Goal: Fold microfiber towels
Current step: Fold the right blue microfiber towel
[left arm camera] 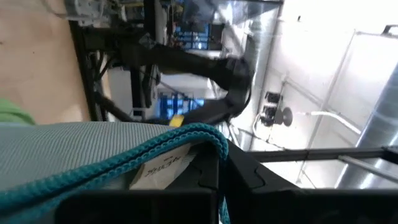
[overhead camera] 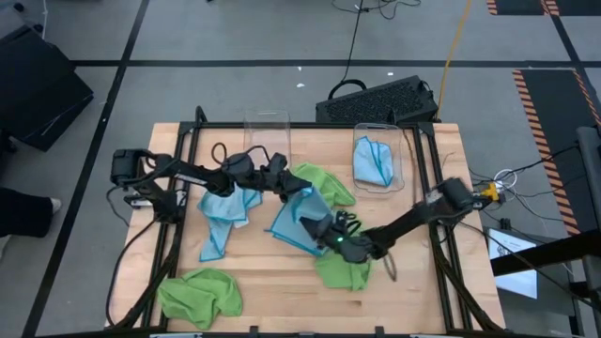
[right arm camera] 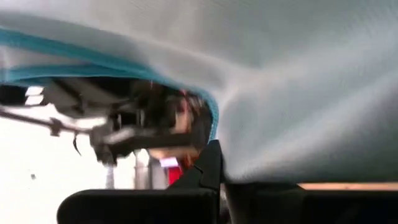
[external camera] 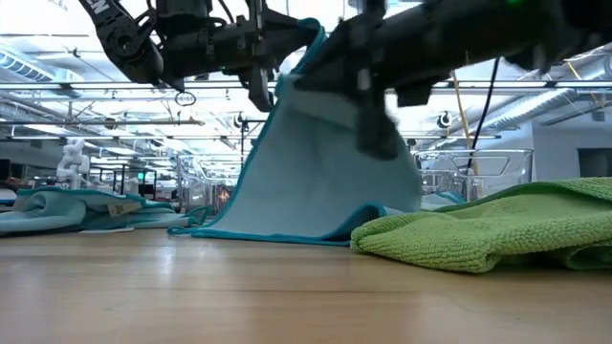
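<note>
Green towel lies up front on the desk; behind it the blue towel hangs stretched between both jaws, left gripper pinching an upper corner and right gripper pinching the cloth lower down

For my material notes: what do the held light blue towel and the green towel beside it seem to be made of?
Light blue towel, gripped by the left gripper and right gripper: soft matte woven cloth, probably microfiber; it drapes limply, with a stitched teal edge. Green towel: thicker looped pile, matte, probably microfiber terry; its nubby surface shows in the low view.
</note>
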